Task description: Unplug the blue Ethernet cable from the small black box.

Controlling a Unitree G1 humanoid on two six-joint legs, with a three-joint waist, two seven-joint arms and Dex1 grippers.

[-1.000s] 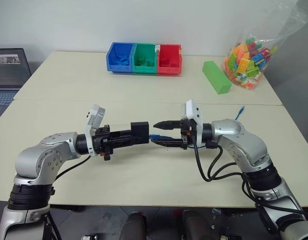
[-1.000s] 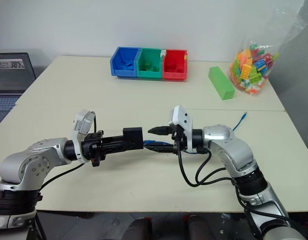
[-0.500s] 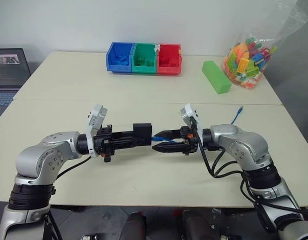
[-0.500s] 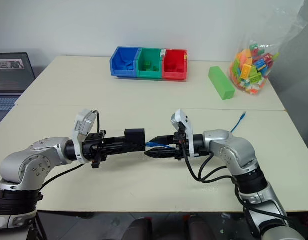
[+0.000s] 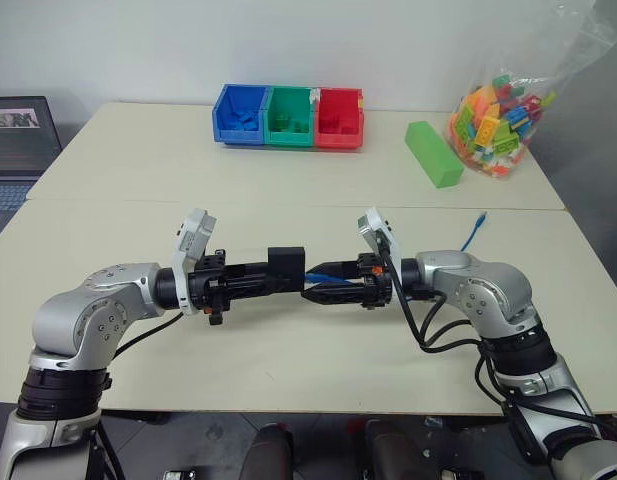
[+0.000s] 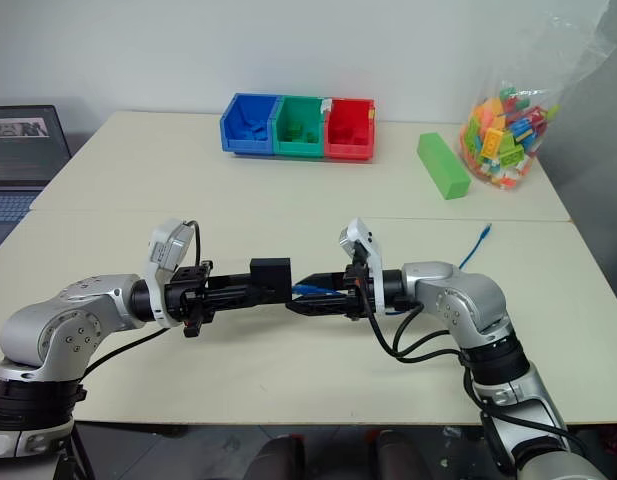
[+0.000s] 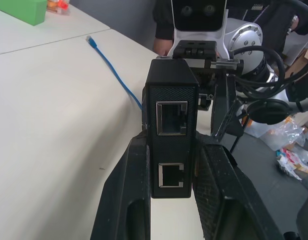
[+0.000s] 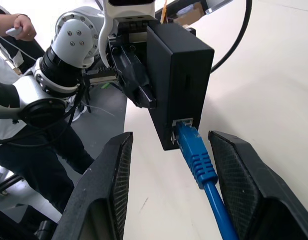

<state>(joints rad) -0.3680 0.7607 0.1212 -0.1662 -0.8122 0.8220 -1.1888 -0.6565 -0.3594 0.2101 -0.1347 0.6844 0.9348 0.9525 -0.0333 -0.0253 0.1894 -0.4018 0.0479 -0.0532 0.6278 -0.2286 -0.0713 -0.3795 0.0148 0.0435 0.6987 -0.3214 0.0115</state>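
Left gripper (image 7: 166,165) is clamped on the small black box (image 7: 171,120), held above the table (image 5: 288,190) near its front edge; the box is matte, textured, with two empty ports on one face. Right gripper (image 8: 168,165) stands parted, its fingers (image 8: 111,185) either side of the blue Ethernet cable (image 8: 198,160) without touching it. Plug sits seated in the box's opposite face; the cord trails toward the right edge.
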